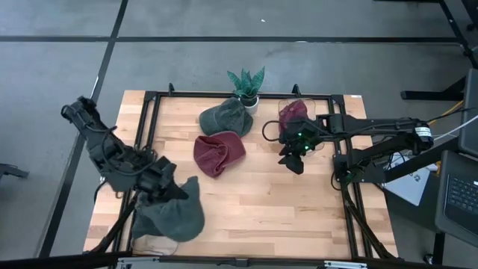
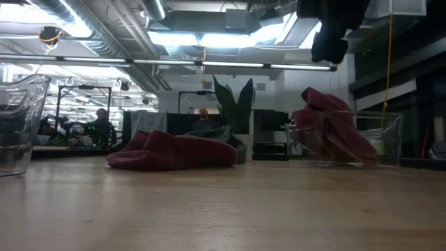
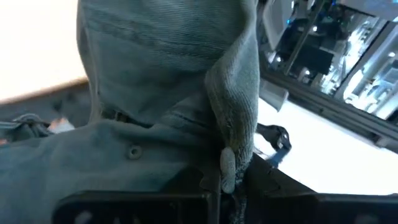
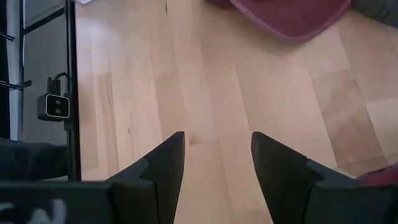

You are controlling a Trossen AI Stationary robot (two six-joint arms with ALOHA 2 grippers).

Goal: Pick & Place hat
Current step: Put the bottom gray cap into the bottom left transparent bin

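My left gripper is shut on a grey-green hat at the table's near left corner, above a clear bin. In the left wrist view the hat fills much of the picture. A maroon hat lies flat on the table's middle, and the low view shows it too. A second grey-green hat rests against the plant pot. Another maroon hat sits in a clear bin at the far right. My right gripper hovers open right of the middle maroon hat, over bare wood. My left gripper pinches a raised fold of the grey-green hat's cloth between its two fingers, in more than one layer. The hat hangs slack from the fingers, over the clear bin. Whether its lower part touches the bin does not show.
A potted plant stands at the far edge's middle. A black metal frame runs around the table top. The near-left clear bin's wall shows in the low view. Bare wood lies between the maroon hat and the near edge.
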